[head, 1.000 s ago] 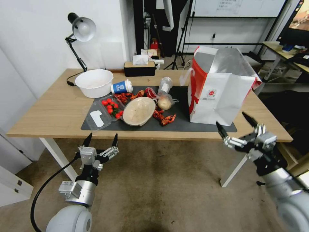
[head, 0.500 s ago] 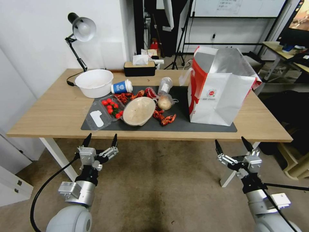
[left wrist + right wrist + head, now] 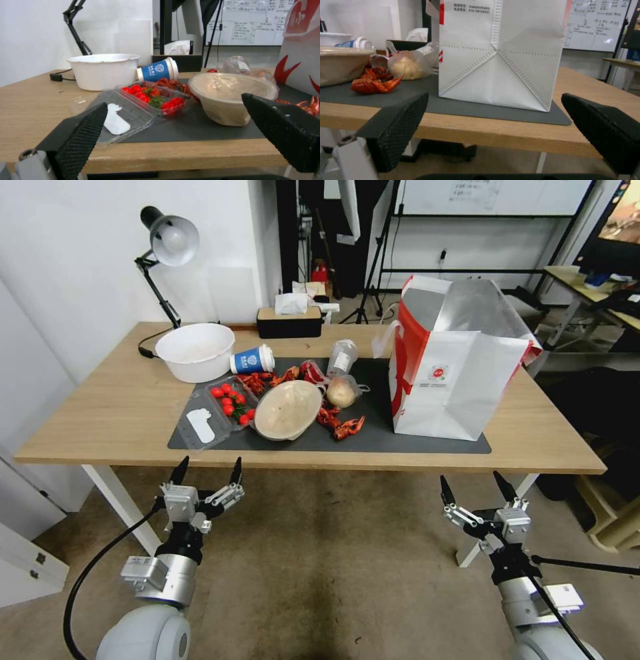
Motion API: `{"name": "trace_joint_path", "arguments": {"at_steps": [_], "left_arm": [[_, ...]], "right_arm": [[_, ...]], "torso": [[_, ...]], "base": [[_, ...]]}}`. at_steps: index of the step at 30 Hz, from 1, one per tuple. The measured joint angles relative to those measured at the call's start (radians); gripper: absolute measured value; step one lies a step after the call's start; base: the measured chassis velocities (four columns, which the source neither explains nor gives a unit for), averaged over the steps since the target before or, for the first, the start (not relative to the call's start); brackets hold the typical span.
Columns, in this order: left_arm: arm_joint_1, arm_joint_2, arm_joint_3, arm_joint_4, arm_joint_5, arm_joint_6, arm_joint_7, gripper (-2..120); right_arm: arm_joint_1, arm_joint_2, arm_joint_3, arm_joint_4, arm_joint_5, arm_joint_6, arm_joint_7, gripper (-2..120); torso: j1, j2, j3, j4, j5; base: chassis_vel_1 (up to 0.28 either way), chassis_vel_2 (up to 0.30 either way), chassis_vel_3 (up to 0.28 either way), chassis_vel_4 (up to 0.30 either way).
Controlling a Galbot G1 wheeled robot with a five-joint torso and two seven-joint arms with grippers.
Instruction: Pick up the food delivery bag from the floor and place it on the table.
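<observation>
The food delivery bag, white with red sides and foil lining, stands upright on the right end of the dark grey mat on the light-wood table. Its white front panel faces the right wrist view, and a red side shows in the left wrist view. My right gripper hangs open below the table's front edge, in front of the bag and apart from it. On the other side, my left gripper is open too, just under the front edge near the tomato tray. The floor below is stained brown carpet.
On the mat lie a clear tray of tomatoes, a lidded paper bowl, crayfish, a bagged bun and a blue cup. A white bowl, desk lamp and tissue box stand behind.
My right gripper has dropped from table height beside the bag to below the table's front edge and drawn back a little. The bag and left arm have not moved.
</observation>
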State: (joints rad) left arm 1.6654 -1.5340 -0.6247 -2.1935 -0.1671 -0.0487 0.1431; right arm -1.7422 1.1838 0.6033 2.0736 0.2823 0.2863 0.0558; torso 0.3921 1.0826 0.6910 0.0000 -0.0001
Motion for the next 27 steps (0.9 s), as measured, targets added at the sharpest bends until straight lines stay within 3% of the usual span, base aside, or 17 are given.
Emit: {"name": "trace_joint_path", "arguments": {"at_steps": [27], "left_arm": [[0.003,0.007,-0.004,0.005,0.002,-0.016,0.002,100]], "right_arm": [[0.003,0.003,0.001,0.001,0.006,-0.013,0.0,100]], "torso": [[0.0,0.0,0.0,0.0,0.0]], "base": [[0.0,0.0,0.0,0.0]]}}
